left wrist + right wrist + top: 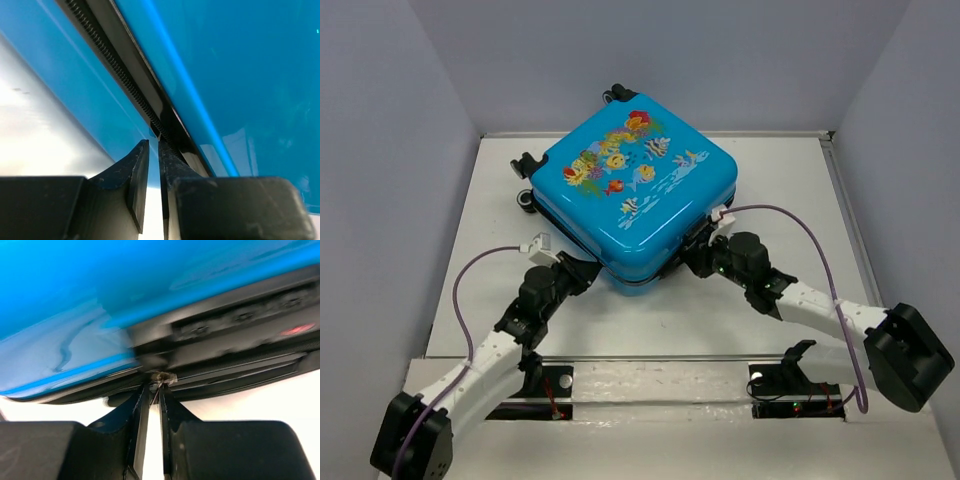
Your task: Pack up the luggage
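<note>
- The luggage [635,195] lay shut and flat on the table [790,170], fish print up. It was turned so that 1 corner pointed at the arms, with the wheels [527,200] at the far left.
- Handling, as judged: the shell looked stiff, glossy and slippery, and its broad faces offered 2 narrow fingers no hold. It seemed light for its size, and apt to slide or pivot if pulled from 1 side.
- Hold points, as judged: the zipper [125,85] round the middle and its small pulls were the usable places. Opening would call for a pull along the track while the other arm braced the shell.
- Left gripper [154,145]: the fingers were pressed almost together, tips at the zipper on the near-left side. They pinched no pull.
- Right gripper [155,390]: the fingers were almost together at the near-right side, seemingly pinching a small metallic tab [164,376] below a dark panel [240,325]. The view was blurred.
- Surface: the table was pale, smooth and slightly shiny, likely giving little friction.
- Room: plain grey walls [390,150] closed 3 sides.
</note>
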Robot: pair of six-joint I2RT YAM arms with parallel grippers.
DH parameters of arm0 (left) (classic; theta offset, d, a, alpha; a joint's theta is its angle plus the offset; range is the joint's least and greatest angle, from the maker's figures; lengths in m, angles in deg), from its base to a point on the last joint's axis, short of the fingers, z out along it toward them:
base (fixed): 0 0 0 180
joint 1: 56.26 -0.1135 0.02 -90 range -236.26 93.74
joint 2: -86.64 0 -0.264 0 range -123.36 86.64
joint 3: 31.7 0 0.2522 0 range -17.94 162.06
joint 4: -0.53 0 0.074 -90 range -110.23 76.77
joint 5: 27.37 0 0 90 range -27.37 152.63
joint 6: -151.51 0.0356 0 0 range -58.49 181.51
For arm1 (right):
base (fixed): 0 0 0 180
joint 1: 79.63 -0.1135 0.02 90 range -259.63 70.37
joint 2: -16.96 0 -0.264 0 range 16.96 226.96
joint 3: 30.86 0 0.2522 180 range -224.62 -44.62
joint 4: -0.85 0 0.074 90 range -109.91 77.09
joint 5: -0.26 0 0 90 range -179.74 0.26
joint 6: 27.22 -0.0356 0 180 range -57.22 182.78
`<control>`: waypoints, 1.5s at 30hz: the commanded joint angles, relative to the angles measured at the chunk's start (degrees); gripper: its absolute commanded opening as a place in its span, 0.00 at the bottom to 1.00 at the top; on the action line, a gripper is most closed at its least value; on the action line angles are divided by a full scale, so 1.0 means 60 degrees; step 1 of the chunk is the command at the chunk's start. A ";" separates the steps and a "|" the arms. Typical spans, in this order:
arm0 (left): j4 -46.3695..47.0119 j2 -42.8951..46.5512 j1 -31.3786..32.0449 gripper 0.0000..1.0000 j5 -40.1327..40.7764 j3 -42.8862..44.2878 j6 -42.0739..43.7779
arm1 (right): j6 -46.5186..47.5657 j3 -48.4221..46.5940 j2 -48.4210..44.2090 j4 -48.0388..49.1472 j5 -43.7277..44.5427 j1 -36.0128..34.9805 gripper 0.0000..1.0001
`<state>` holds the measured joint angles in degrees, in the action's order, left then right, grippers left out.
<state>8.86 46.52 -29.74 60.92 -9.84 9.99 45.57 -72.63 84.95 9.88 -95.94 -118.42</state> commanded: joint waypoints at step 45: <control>-0.1850 -0.4150 -0.4830 0.99 -0.3699 0.6968 0.1777 | -0.1189 -0.2012 0.1852 0.0817 0.5969 -0.5621 0.07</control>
<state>-4.54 28.22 -55.81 43.32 26.20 23.78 40.45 -84.24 97.19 9.38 -55.81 -150.85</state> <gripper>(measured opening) 0.986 0.105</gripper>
